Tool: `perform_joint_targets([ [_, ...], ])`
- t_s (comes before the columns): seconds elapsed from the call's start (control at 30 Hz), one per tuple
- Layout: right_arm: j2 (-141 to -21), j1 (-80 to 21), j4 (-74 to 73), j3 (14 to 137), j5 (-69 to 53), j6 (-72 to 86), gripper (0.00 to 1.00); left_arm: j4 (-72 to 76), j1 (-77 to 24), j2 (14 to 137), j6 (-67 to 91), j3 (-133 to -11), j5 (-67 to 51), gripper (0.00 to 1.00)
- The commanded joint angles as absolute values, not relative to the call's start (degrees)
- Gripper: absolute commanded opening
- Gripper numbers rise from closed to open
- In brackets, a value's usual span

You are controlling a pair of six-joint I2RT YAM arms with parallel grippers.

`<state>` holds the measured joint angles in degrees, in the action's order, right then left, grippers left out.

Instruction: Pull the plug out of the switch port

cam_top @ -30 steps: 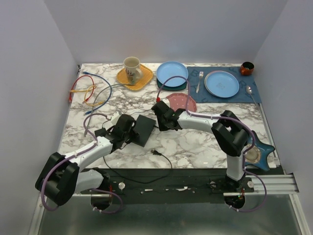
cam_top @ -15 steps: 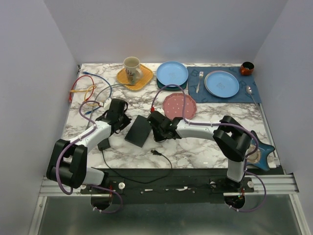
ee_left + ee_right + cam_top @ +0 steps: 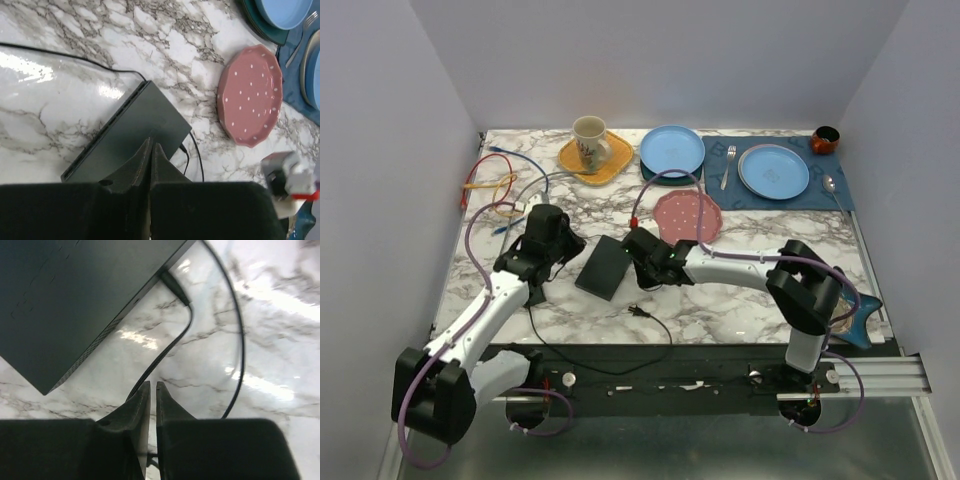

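Just ahead of the left end effector (image 3: 150, 146), the switch (image 3: 131, 134) lies flat on the bench (image 3: 55, 107), one long edge turned toward the fingertips. This end effector is closed, its fingers pressed together with only a hairline between them, and it holds nothing. Ahead and to its right, past the switch, lies a pink plate (image 3: 250, 95), clear of the switch.

Ahead and to the left of the right end effector (image 3: 152, 386), the same switch fills the upper corner of the wrist view. The plug (image 3: 174, 284) sits in the switch's edge, straight ahead of the fingertips and a little to their right, well apart from them. Its cable (image 3: 167, 347) bends back from the plug toward the fingers and goes out of sight beside the left finger; a second stretch of cable arcs past on the right. The right end effector's fingers stand slightly apart, with a narrow slit through which the marble shows, and nothing lies between them.

In the top view the two end effectors flank the switch, the left one on its left and the right one close against its right side.
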<state>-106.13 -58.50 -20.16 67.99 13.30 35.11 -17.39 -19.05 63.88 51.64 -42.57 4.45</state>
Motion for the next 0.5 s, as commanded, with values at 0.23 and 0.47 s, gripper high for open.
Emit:
perform_joint_targets([
  [0.23, -106.8, -47.2, -26.0, 81.6, 19.3, 26.5, 0.33, -23.9, -21.3, 45.8, 57.8, -28.5, 4.5, 0.09],
  [0.47, -118.2, -45.7, -28.0, 97.5, 12.4, 23.6, 0.31, -24.3, -23.2, 45.0, 61.2, -21.7, 4.9, 0.0],
])
